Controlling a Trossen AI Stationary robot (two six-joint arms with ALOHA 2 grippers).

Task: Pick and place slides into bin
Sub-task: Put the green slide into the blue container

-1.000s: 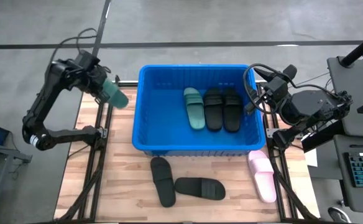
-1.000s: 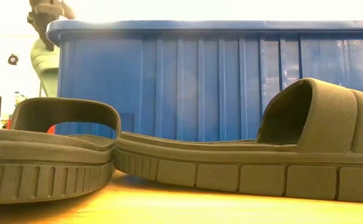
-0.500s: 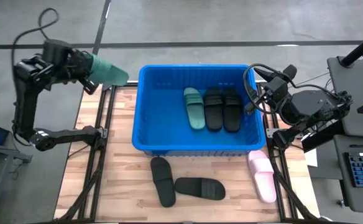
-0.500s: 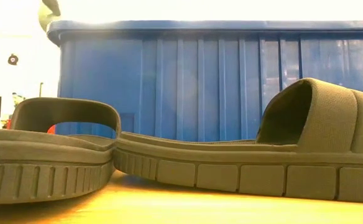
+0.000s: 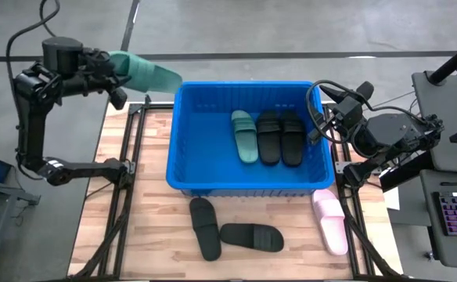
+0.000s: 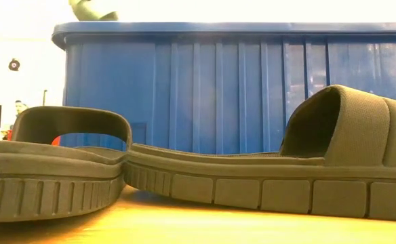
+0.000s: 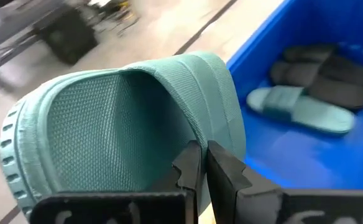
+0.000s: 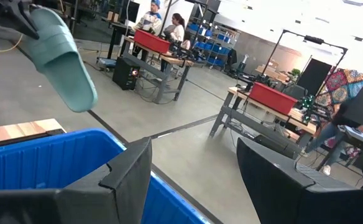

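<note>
Green slide (image 5: pixel 145 73) aloft, upper left, pinched by left pincer (image 7: pixel 199 163) at its ribbed strap.
Right pincer (image 8: pixel 194 177) spread beside blue ribbed bin (image 5: pixel 183 149); low view mostly blocked by black ridged soles (image 6: pixel 252 183).

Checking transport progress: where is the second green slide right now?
High view: the green slide hangs in the left gripper, shut on it, off the bin's far-left corner, not yet inside.

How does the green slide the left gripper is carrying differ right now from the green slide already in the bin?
The carried green slide is in the air, just outside the blue bin's far-left corner; the binned green slide lies on the bin floor. The carried one is clamped by its strap in the shut left gripper; the binned one lies free, beside two black slides. Both look the same sage green with a wide strap.
</note>
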